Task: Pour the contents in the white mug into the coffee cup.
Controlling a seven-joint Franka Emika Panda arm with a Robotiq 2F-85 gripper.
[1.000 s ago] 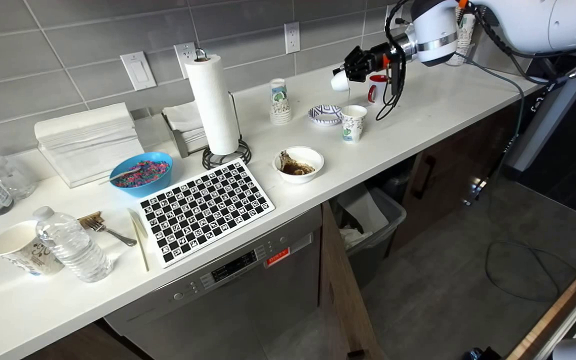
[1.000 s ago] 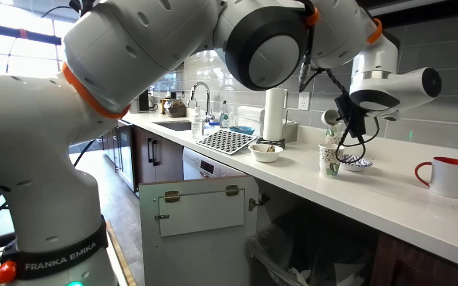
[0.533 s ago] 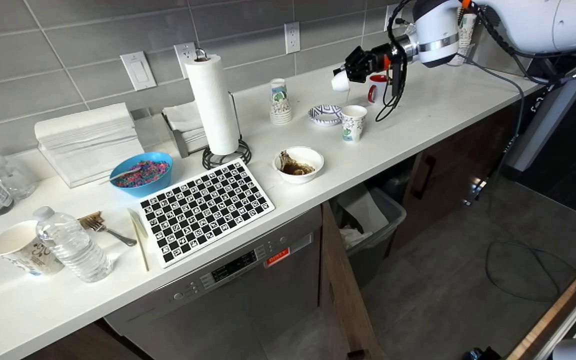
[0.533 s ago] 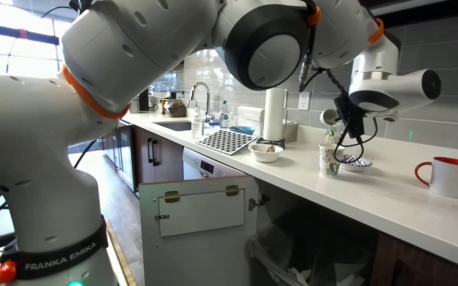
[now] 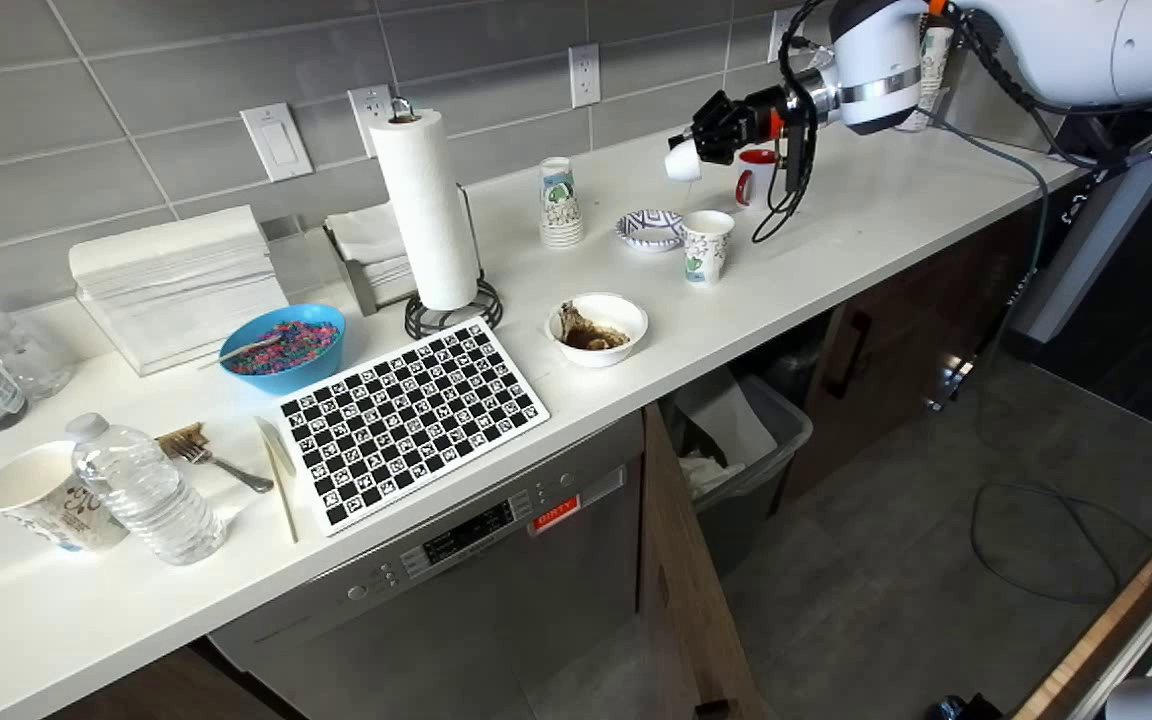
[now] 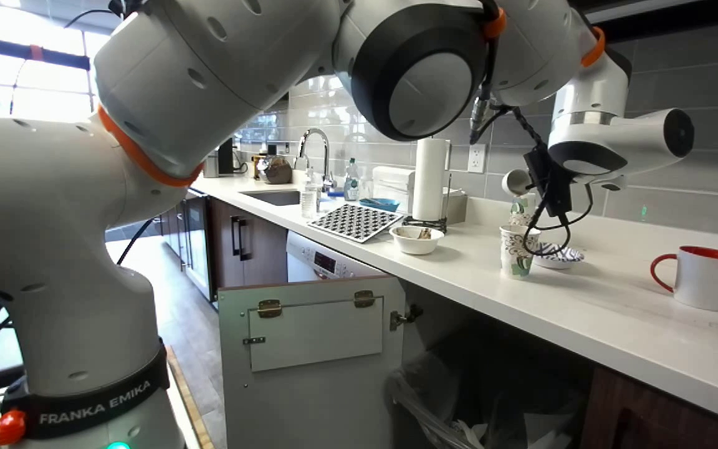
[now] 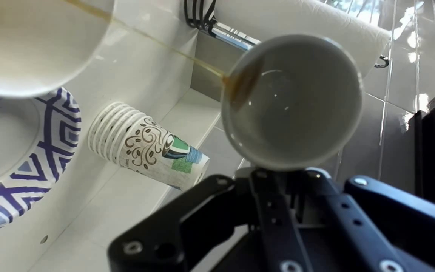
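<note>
Tipped on its side, the white mug hangs in the air with my gripper shut on it. The wrist view looks into the mug: a little brown liquid lies at its lip, and a thin brown stream runs from there to the coffee cup. Fingertips meet the mug's near side close together; the part they pinch is hidden. In both exterior views the coffee cup, a paper cup with brown swirls and a green mark, stands upright on the counter below the mug.
Behind the coffee cup sit a blue-patterned bowl and a stack of paper cups. A white mug with a red inside stands nearby. A food-stained white bowl and a paper towel roll lie farther along.
The tilted mug and gripper have shifted very slightly to the right in an exterior view. There the falling stream looks fainter than a second ago. The coffee cup has stayed put.
</note>
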